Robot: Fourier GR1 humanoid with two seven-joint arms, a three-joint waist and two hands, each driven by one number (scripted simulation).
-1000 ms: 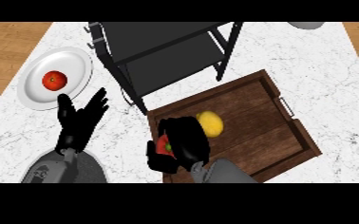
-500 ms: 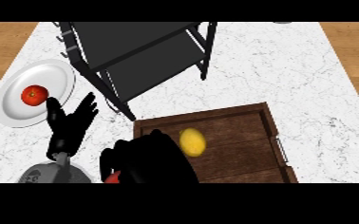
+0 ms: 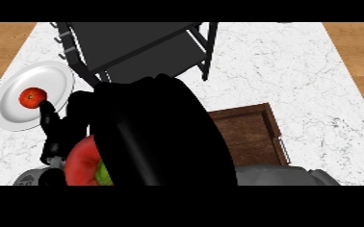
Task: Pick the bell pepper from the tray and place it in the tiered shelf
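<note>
Transport looks like the step in hand: the right hand [image 3: 153, 134] fills the middle of the head view, a big black mass raised close to the camera, with its fingers curled round the pepper [image 3: 85, 162]. Only a red flank with a green patch peeks out at the hand's lower left, so the pepper is off the tray [image 3: 249, 134] and held in front of the shelf [image 3: 135, 48].

The shelf stands just behind the hand, its dark flat tier facing up between black posts. To my reading, the next move calls for carrying the pepper forward over that tier, lowering it until it rests there, and only then uncurling the fingers. The posts at the shelf's front corners need clearing on the way in.

The left hand [image 3: 57, 130] shows left of the shelf's front, mostly hidden behind the right one; I cannot tell whether it is open or curled.

Counts: one shelf, one wooden tray to the shelf's front right, one pepper, one white plate [image 3: 35, 96] left of the shelf carrying one small red fruit [image 3: 32, 97], and two hands.
</note>
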